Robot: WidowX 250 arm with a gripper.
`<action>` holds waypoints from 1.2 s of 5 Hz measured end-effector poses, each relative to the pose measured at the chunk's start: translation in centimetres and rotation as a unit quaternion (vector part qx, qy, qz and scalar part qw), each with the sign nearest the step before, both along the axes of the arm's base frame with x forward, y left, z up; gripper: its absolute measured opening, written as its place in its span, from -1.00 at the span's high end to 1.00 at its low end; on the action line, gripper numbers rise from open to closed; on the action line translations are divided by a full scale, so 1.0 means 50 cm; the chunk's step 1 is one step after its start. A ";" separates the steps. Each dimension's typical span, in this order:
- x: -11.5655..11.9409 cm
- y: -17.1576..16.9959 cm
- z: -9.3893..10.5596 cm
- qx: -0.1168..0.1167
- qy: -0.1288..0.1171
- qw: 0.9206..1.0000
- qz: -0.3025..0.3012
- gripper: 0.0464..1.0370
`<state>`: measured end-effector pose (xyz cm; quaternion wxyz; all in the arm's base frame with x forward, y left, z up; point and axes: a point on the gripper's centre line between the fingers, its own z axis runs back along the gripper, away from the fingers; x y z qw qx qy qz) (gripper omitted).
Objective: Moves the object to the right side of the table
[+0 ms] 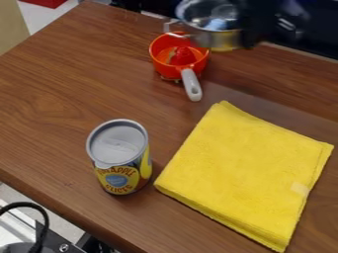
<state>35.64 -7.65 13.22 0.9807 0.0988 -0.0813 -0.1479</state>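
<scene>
Folded flat, a yellow cloth lies nearest the camera, just to the right of the can, with a thin strip of wood between the two. To the can's lower left, the near edge of the table slants down past it, with a black cable beyond that edge. Wood stretches from the can's left side up to the far left corner, and more runs from behind the can to an orange bowl, whose pale handle points back toward the cloth. The table's far edge passes well behind the can, beyond the cloth. The metal pot is up past the can, toward the upper right, overlapping the bowl's rim in the view; whether they touch, I cannot tell. The black gripper is at the pot's right side, its fingers clamped on it, with a bent metal handle sticking out at the opposite side. The can wears a yellow and blue label with dark lettering curved around a round blue patch.
</scene>
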 end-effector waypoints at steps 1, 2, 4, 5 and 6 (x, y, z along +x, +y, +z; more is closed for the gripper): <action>0.015 -0.044 -0.042 0.004 -0.001 0.997 -0.072 0.97; 0.010 -0.073 -0.067 -0.006 -0.006 0.992 -0.124 0.97; -0.005 -0.105 -0.124 -0.020 0.000 0.984 -0.174 0.97; -0.008 -0.116 -0.139 -0.006 -0.010 0.984 -0.177 0.97; -0.014 -0.120 -0.157 0.002 -0.001 0.984 -0.179 0.97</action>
